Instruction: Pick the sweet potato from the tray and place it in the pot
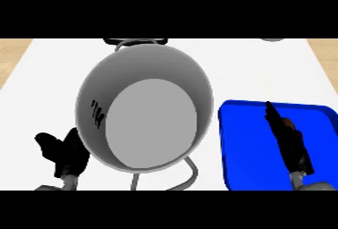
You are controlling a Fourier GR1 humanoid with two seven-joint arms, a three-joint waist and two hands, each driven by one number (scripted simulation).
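Reddish-brown sweet potato (288, 124) lies on the blue tray (251, 147), right of the grey pot (191, 76), mostly hidden under the right hand (290, 143), whose fingers reach over it; whether they clasp it I cannot tell. It is likely stiff, fairly heavy and tapered, so gripping round its thick middle seems safest. Left hand (63, 152) rests open beside the pot.

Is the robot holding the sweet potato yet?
Cannot tell. The right hand is over the blue tray, with a brownish bit showing beside its fingers, perhaps the potato. The left hand holds nothing.
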